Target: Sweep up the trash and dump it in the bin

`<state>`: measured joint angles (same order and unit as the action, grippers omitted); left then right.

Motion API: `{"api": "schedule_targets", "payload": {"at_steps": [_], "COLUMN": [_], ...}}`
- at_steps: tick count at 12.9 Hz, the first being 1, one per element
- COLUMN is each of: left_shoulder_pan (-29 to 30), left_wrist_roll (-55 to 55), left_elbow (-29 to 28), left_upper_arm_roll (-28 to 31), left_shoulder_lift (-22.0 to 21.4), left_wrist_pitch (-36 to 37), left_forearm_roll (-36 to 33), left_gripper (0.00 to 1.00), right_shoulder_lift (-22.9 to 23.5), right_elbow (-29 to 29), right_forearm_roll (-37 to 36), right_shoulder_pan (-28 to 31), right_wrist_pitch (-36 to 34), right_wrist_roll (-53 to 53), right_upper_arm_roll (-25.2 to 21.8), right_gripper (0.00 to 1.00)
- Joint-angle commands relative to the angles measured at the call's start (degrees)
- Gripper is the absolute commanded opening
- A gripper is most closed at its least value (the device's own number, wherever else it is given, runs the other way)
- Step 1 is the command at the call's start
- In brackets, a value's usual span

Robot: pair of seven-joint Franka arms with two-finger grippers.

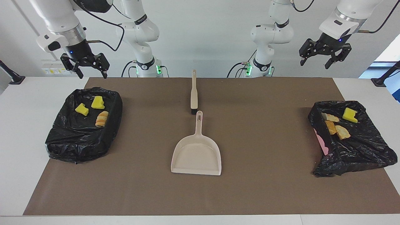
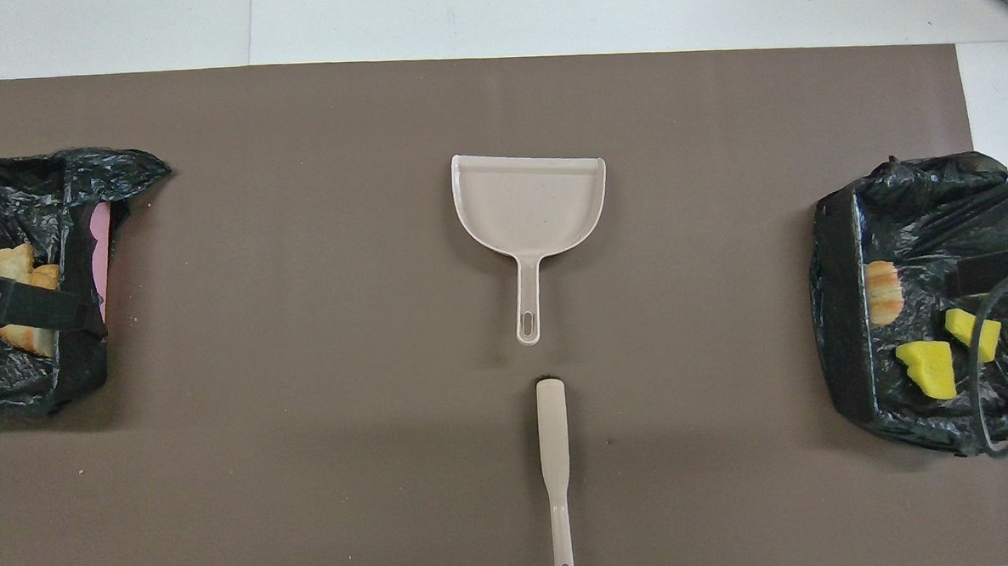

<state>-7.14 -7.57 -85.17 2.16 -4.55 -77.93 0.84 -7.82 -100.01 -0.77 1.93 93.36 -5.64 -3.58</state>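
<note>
Both tools hang released and empty, the right tool (image 1: pixel 85 66) above the bin (image 1: pixel 56 142) holding three trash (image 1: pixel 97 102) pieces, the left tool (image 1: pixel 325 57) above the other bin (image 1: pixel 365 153), while the brush (image 1: pixel 193 93), long axis toward the robots, lies between them.

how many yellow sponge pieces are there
3. Two lie in the bin at the right arm's end: one, another. The third lies in the bin at the left arm's end. The bags' folds may hide more.

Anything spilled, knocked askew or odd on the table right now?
One oddity: the bin liner at the left arm's end has slipped, baring the pink bin edge. Trash sits in both bins; dustpan and brush lie straight.
</note>
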Motion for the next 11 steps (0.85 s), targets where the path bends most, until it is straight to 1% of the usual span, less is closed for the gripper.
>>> {"api": "schedule_targets", "payload": {"at_steps": [1, 2, 4, 5, 11], "left_shoulder_pan": [0.4, 1.2, 1.8, 1.6, 1.7], "left_wrist_roll": [-0.8, -0.8, -0.7, -0.7, -0.6], "left_elbow": [0.4, 1.1, 1.2, 1.2, 1.1], "left_upper_arm_roll": [0.4, 0.5, 0.6, 0.6, 0.1], "left_shoulder_lift": [0.3, 0.5, 0.6, 0.3, 0.0], "left_wrist_pitch": [1.0, 1.1, 1.3, 1.2, 0.9], "left_forearm_roll": [0.1, 0.1, 1.2, 0.9, 0.9], "left_gripper": [1.0, 1.0, 1.0, 1.0, 1.0], "right_shoulder_lift": [-1.0, -1.3, -1.4, -1.6, -2.7], "right_elbow": [-0.1, 1.9, 8.0, 8.6, 6.1], "right_forearm_roll": [0.2, 0.3, 0.4, 0.3, 0.4], "right_shoulder_pan": [0.4, 0.3, 0.3, 0.3, 0.1], "right_wrist_pitch": [0.3, -1.8, -9.1, -9.9, -9.6], "right_wrist_roll": [-0.3, 1.0, 4.2, 4.1, 4.5], "right_upper_arm_roll": [0.8, 0.9, 1.0, 1.0, 1.3], "right_gripper": [1.0, 1.0, 1.0, 1.0, 1.0]}}
